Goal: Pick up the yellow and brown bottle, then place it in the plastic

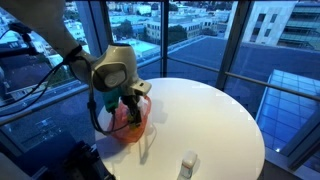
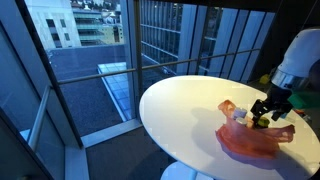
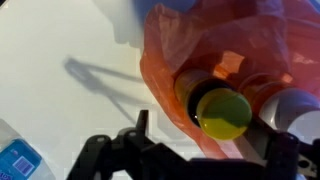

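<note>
The bottle [image 3: 222,112] has a yellow cap and a dark brownish body. In the wrist view it sits in the mouth of the orange-red plastic bag [image 3: 230,40], cap toward the camera. My gripper [image 3: 206,130] straddles it with the fingers spread. The left finger stands clear of the bottle, with white table showing between them. In both exterior views the gripper [image 1: 134,99] [image 2: 263,111] hangs just over the bag [image 1: 128,122] [image 2: 255,143] on the round white table [image 1: 210,115] [image 2: 180,115].
A white-capped item [image 3: 297,104] lies in the bag beside the bottle. A small white object [image 1: 188,163] stands near the table's front edge, and a blue and white object [image 3: 14,160] shows at the wrist view's lower left. Glass walls surround the table.
</note>
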Robot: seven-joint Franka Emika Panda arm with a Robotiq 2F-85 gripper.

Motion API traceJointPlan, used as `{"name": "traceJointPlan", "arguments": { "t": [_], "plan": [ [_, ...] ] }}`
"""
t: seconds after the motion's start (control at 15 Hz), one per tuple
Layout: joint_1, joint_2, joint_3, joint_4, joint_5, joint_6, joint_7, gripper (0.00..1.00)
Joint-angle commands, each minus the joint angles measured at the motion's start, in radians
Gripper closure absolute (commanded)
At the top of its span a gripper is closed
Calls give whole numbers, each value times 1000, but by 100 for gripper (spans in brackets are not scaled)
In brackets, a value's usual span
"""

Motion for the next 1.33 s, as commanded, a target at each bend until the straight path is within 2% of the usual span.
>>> {"name": "traceJointPlan", "arguments": {
  "t": [0.0, 0.47, 0.93, 1.07, 1.13, 1.27],
  "plan": [
    [-7, -101, -14, -22, -7, -66, -13, 0],
    [-66, -231, -28, -2, 9, -234, -66, 0],
    [-139, -328, -58, 49, -11, -480, -140, 0],
    [-154, -333, -62, 64, -16, -511, -158, 0],
    [-146, -319, -48, 43, 2, -466, -128, 0],
    [-150, -321, -49, 44, 2, -471, -130, 0]
  ]
}}
